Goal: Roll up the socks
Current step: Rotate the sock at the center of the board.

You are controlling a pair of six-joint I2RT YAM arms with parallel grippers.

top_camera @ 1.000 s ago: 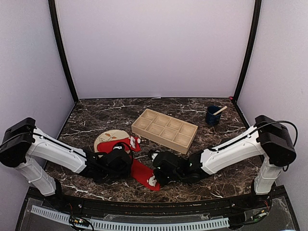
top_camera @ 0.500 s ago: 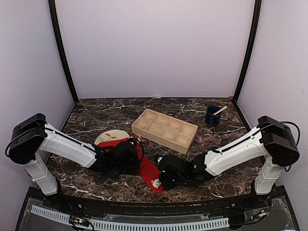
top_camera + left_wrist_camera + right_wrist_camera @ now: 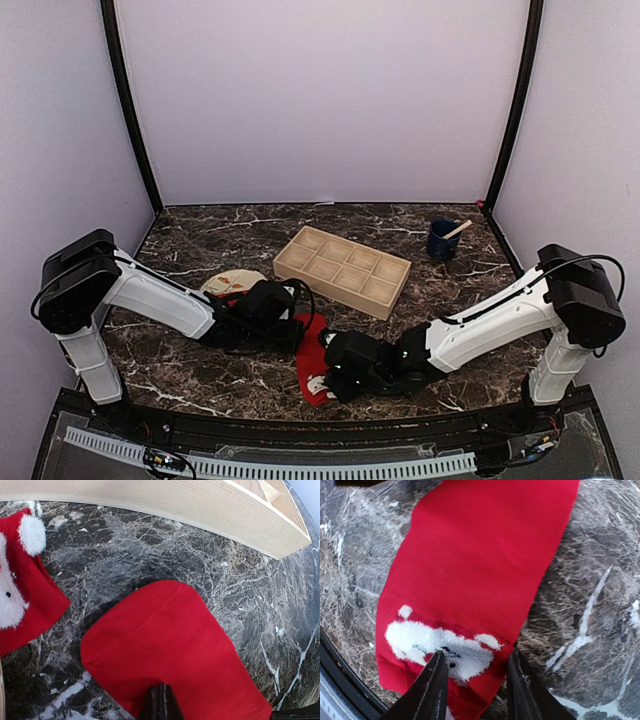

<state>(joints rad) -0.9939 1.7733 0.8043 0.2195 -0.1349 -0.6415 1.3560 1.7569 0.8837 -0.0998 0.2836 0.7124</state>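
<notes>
A red sock (image 3: pixel 312 348) lies flat on the marble between the two arms, its toe end (image 3: pixel 165 640) toward the tray and its white-marked cuff end (image 3: pixel 445 650) toward the front edge. My left gripper (image 3: pixel 291 328) is shut, its fingertips (image 3: pixel 160 702) pinching the sock's toe end. Over the cuff stands my right gripper (image 3: pixel 329 377), open (image 3: pixel 476 680), with one finger above the white patch and the other at the sock's edge. A second red sock (image 3: pixel 22 595) with fluffy white markings lies left of the first, mostly hidden behind the left arm in the top view.
A wooden compartment tray (image 3: pixel 342 268) sits just behind the socks, its wall (image 3: pixel 200 510) close to the left gripper. A beige plate (image 3: pixel 222 282) lies at the left. A blue cup (image 3: pixel 441 241) with a stick stands at the back right.
My left gripper has moved right and dragged the sock's toe end with it, so the sock now lies nearly straight front to back. The right gripper shifted slightly over the cuff.
</notes>
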